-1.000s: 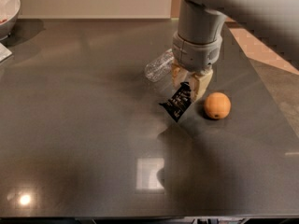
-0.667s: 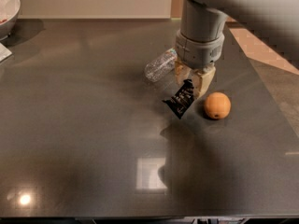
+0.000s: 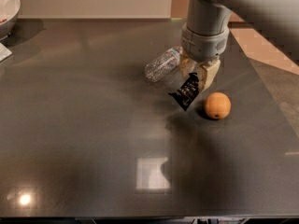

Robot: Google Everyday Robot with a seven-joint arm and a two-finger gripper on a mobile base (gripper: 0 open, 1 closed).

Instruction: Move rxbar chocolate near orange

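Gripper (image 3: pixel 198 77), hanging just left of the orange (image 3: pixel 217 105), was closed on the chocolate bar (image 3: pixel 186 92) by its top end. Bar looked light, thin, slippery-wrapped; a mid-body pinch would likely hold steadier.

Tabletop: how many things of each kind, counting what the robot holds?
Snack bar: 1, rxbar chocolate, held in the gripper left of the orange
Fruit: 1, orange
Bottle: 1, clear plastic
Bowl: 1, far left corner
Flat pale object: 1, left edge
Total: 5
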